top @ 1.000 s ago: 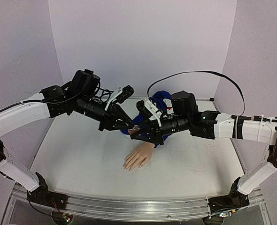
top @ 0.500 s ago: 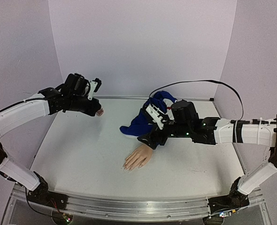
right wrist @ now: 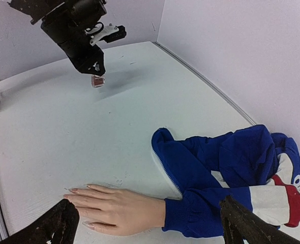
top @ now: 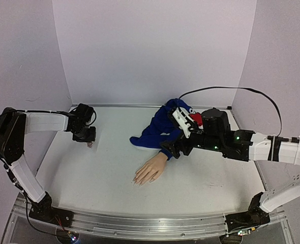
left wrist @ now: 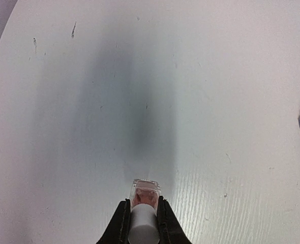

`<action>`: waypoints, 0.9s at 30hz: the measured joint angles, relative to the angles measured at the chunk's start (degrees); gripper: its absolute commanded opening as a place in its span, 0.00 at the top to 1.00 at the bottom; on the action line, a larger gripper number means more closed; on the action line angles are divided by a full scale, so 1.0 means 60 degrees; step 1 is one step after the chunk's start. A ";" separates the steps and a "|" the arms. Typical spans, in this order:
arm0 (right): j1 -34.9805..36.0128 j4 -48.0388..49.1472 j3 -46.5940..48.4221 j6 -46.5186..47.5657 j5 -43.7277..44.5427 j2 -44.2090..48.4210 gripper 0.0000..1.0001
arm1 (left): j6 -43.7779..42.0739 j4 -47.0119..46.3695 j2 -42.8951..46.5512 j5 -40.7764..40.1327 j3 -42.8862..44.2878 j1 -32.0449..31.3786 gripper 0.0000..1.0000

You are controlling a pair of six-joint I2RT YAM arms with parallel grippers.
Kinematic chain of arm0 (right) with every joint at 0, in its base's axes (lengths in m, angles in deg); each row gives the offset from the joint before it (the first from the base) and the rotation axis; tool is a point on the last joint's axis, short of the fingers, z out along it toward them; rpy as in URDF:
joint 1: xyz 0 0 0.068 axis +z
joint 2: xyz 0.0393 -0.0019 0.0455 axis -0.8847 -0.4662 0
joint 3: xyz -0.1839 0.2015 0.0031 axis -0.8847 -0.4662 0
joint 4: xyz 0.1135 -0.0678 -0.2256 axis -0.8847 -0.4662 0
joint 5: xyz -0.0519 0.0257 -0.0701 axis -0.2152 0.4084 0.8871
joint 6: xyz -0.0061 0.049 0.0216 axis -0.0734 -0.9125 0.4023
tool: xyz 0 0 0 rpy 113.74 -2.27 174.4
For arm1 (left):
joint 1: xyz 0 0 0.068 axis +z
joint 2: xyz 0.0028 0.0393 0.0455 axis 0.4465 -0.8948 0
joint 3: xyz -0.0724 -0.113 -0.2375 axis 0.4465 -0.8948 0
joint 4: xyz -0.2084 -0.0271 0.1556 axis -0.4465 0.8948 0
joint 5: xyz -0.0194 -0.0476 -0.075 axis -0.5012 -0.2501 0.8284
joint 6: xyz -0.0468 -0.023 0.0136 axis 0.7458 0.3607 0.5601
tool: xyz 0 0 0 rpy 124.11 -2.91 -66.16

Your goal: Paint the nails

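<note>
The beige mannequin hand (top: 151,170) lies palm down mid-table, its blue sleeve (top: 157,127) trailing back right. Its nails (top: 138,181) point toward the near edge; in the right wrist view the nails (right wrist: 71,190) look pinkish on the hand (right wrist: 122,208). My right gripper (top: 172,151) hovers open over the wrist, its fingers (right wrist: 61,223) wide either side of the hand. My left gripper (top: 89,141) is low at the far left, shut on the small pinkish polish bottle (left wrist: 144,193), whose white cap (left wrist: 142,229) sits between the jaws. The right wrist view also shows the bottle (right wrist: 97,81).
The crumpled blue garment with a red and white patch (right wrist: 287,195) lies behind the hand toward the back right. White walls (top: 155,51) close the back and both sides. A metal rail (top: 140,226) runs along the near edge.
My left arm swung from the centre out to the far left and dropped toward the table, still holding the bottle. My right gripper opened and drew back to the right.
</note>
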 measured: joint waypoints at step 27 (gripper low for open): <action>-0.3253 -0.1716 0.0317 -0.2626 0.2914 0.1027 0.02 | 0.0087 -0.0022 0.2055 0.0124 -0.0138 0.0062 0.19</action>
